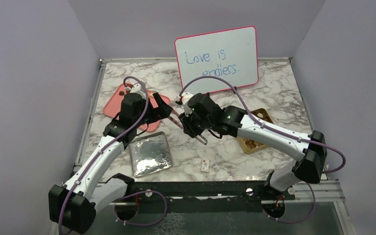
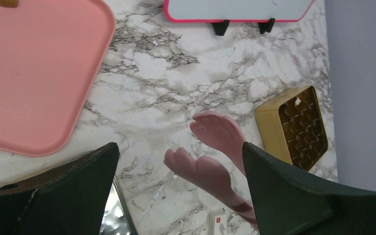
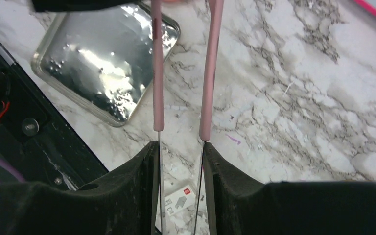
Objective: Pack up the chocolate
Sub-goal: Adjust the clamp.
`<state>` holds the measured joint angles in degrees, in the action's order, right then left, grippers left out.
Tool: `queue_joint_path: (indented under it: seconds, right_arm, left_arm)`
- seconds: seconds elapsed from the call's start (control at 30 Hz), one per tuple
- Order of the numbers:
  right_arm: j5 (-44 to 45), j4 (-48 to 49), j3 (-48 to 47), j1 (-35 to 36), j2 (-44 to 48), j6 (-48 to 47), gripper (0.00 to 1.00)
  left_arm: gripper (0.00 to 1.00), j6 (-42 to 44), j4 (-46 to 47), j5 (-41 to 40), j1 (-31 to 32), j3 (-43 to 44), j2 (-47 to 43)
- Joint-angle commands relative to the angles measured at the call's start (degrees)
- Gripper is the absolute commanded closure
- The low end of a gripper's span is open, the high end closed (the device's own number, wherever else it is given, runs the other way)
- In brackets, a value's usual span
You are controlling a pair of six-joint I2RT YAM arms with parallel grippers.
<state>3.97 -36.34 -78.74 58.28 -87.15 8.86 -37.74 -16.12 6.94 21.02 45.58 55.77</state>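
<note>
One small dark chocolate [image 1: 121, 92] lies at the far end of the pink tray [image 1: 112, 105]. In the left wrist view a tan piece [image 2: 7, 2] shows at the top edge, on the tray [image 2: 34, 73]. The gold box [image 1: 248, 146] stands to the right, partly under the right arm; its cells [image 2: 303, 127] look mostly empty. My right gripper [image 1: 194, 129] [image 3: 180, 145] is shut on the metal arms of pink-tipped tongs [image 3: 157, 73]. The tong tips [image 2: 218, 129] hang apart, holding nothing, between the fingers of my open left gripper [image 1: 165, 108] [image 2: 178, 147], just right of the tray.
A silver foil-like square lid [image 1: 150, 154] [image 3: 107, 58] lies near the front left. A small white tag [image 1: 205, 165] [image 3: 181, 198] lies near the front edge. A whiteboard [image 1: 217, 58] stands at the back. Purple walls close in both sides.
</note>
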Motion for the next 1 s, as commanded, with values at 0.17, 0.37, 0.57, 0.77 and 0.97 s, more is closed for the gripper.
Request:
queue_joint_path:
  seconds: [0.17, 0.37, 0.57, 0.77, 0.97]
  right_arm:
    - [2.8, 12.1, -1.6, 1.0, 0.7, -5.5, 0.61]
    - [3.4, 13.2, -2.0, 1.0, -3.0, -6.2, 0.61]
    - [3.2, 15.2, -4.7, 1.0, -8.0, -7.4, 0.61]
    - [3.4, 17.1, -10.4, 1.0, -15.4, -7.8, 0.6]
    - [3.0, 17.8, -18.7, 0.9, -24.8, -8.3, 0.6]
  left_arm:
    - [0.05, 4.4, -6.2, -8.2, 0.0, 0.7, 4.0]
    - [0.05, 5.0, -6.4, -11.1, 0.0, 0.9, -0.9]
    - [0.03, 6.1, -7.2, -17.9, 0.0, 3.4, -9.1]
    - [0.01, 6.9, -3.5, -24.3, 0.0, -0.3, -22.5]
    - [0.01, 7.9, -2.0, -29.0, 0.0, -6.4, -34.3]
